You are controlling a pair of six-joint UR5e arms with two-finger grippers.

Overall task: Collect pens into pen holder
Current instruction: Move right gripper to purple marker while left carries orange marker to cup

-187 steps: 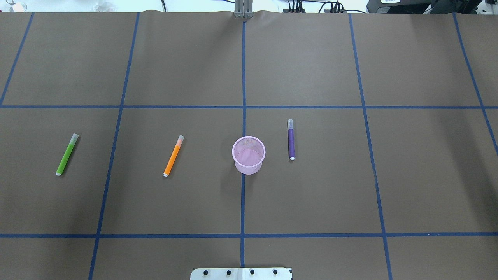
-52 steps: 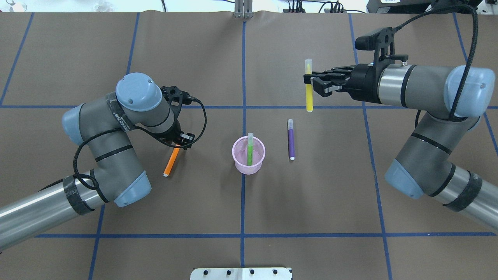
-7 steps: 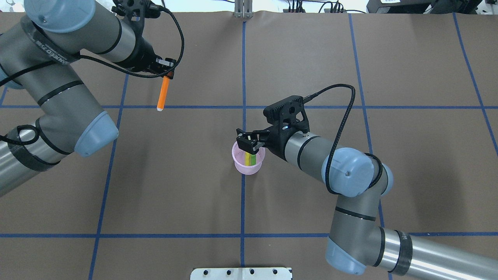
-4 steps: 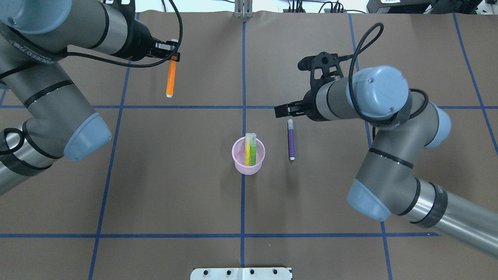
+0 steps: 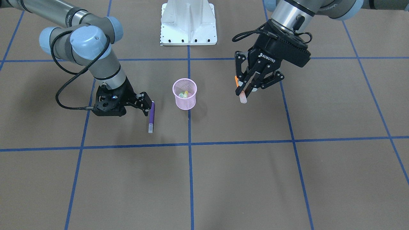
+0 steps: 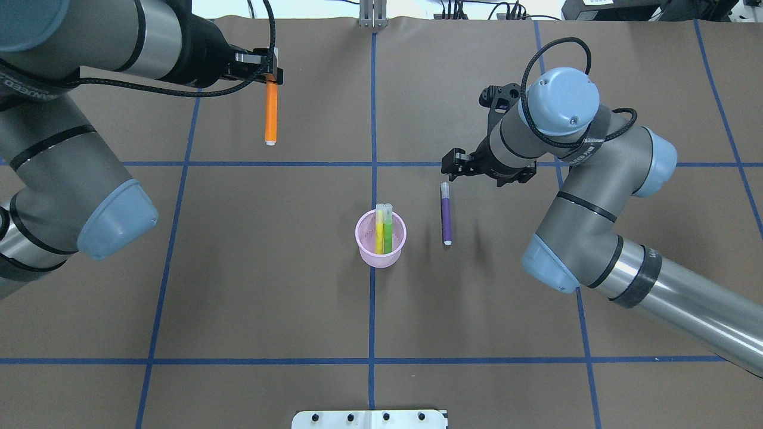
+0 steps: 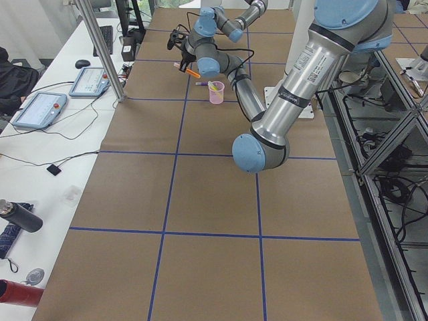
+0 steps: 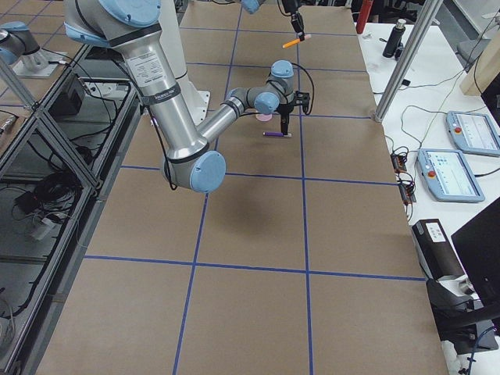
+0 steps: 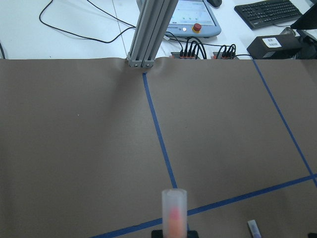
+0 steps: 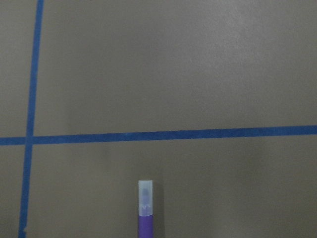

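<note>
Against the frame 0.6 s earlier, the right end effector [image 6: 456, 167] had swung in above the cap end of the purple pen [image 6: 446, 217]. The left end effector [image 6: 271, 74] stayed clamped on the orange pen [image 6: 271, 116], aloft and well apart from the pen holder [image 6: 372, 257]. The right fingers were apart. The purple pen lay flat on the bench [image 6: 238, 298] beside the holder, cap away from the robot.

A robotics lab: grey-and-blue jointed robot arms [image 6: 587, 196] are reaching over a brown paper-covered table [image 6: 268, 298] gridded with blue tape [image 6: 372, 328]; white benches [image 7: 30, 144] are carrying touchscreen control pendants [image 7: 39, 109], a black keyboard [image 9: 270, 12] and cables [image 9: 190, 48].
</note>
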